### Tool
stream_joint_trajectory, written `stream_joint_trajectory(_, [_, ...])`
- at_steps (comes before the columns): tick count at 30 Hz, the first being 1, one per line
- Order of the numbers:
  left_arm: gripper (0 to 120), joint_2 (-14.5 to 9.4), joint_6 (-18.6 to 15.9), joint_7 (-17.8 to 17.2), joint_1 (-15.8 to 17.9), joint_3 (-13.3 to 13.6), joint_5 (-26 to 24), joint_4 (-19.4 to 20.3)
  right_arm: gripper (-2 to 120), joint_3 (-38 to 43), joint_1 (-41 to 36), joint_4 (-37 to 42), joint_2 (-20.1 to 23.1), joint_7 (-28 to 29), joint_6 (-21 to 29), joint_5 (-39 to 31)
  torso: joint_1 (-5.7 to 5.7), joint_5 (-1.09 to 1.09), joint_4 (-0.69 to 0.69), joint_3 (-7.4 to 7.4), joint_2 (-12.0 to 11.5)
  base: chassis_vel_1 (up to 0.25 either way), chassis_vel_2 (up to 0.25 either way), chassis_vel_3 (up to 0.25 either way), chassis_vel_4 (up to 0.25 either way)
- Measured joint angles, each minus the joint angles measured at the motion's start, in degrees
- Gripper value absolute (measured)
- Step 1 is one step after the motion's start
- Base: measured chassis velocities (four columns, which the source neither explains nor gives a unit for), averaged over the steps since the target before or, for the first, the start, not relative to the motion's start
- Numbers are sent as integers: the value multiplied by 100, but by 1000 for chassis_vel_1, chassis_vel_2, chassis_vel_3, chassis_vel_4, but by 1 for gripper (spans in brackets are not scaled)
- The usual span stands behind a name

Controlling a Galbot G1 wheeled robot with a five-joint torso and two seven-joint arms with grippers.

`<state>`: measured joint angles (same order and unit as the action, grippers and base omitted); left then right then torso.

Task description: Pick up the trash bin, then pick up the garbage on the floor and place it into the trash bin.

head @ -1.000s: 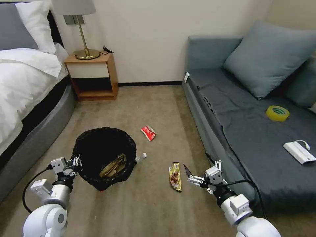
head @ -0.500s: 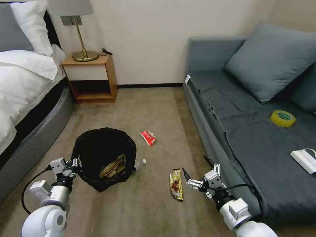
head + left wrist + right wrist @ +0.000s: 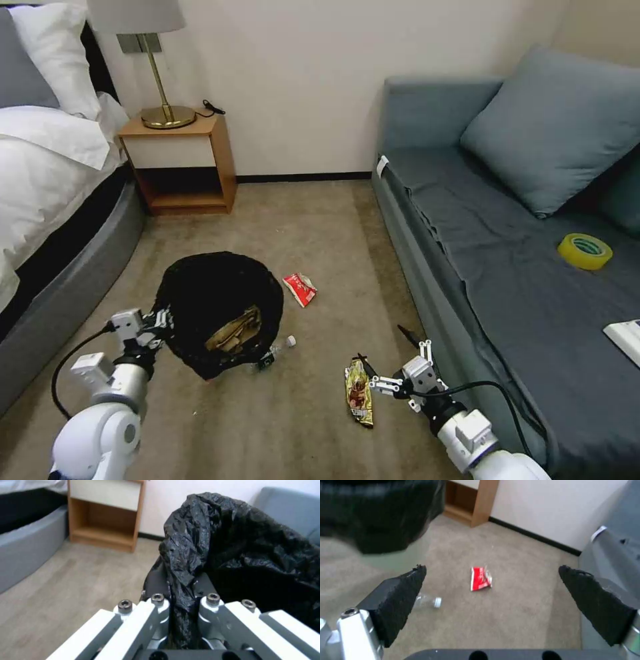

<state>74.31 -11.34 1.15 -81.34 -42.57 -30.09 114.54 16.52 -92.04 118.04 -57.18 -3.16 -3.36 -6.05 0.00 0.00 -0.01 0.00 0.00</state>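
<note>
The trash bin (image 3: 220, 303), lined with a crinkly black bag, is at the left of the carpet with crumpled brown paper (image 3: 233, 330) inside. My left gripper (image 3: 159, 321) is shut on the bag at the bin's left rim; the left wrist view shows the black plastic (image 3: 213, 542) pinched in the left gripper (image 3: 181, 592). A small bottle (image 3: 275, 351) lies against the bin's base. A red wrapper (image 3: 300, 288) lies beyond it. My right gripper (image 3: 379, 343) hangs open just above and right of a yellow-brown wrapper (image 3: 359, 393). The right wrist view shows the right gripper (image 3: 491, 568), the red wrapper (image 3: 480, 578) and the bottle (image 3: 428, 601).
A grey sofa (image 3: 467, 280) runs along the right, close to my right arm, with a yellow tape roll (image 3: 585, 251) and a white box (image 3: 627, 333) on it. A bed (image 3: 47, 200) lies on the left, and a wooden nightstand (image 3: 180, 163) with a lamp stands at the back wall.
The head camera has shifted. The bin has risen slightly, baring more of the bottle. My right gripper has come closer to the yellow-brown wrapper.
</note>
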Motion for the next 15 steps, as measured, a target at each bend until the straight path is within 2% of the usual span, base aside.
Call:
stream_joint_trajectory(3, [6, 9, -46, -19, 197, 42, 13, -25, 100, -196, 329, -354, 158, 30, 48, -251, 0, 0, 0, 0, 0, 0, 0, 0, 0])
stream_joint_trajectory(6, [6, 10, -64, -28, 227, 37, 4, -28, 100, -364, 583, -598, 262, 55, 144, -468, 0, 0, 0, 0, 0, 0, 0, 0, 0])
stream_joint_trajectory(11, [6, 14, -77, -16, 229, -22, -17, -28, 100, -923, 1211, -1112, 449, 233, 650, -1185, 0, 0, 1, 0, 0, 0, 0, 0, 0])
stream_joint_trajectory(13, [6, 20, -77, -6, 229, -94, -4, -47, 100, -1423, 1766, -1529, 496, 579, 1225, -1760, 0, -1, 1, 0, 0, 0, 0, 0, 0])
stream_joint_trajectory(15, [6, 23, -77, 4, 221, -124, 0, -51, 100, -1625, 2013, -1739, 495, 661, 1371, -1954, 0, 1, 1, 0, 0, 0, 0, 0, 0])
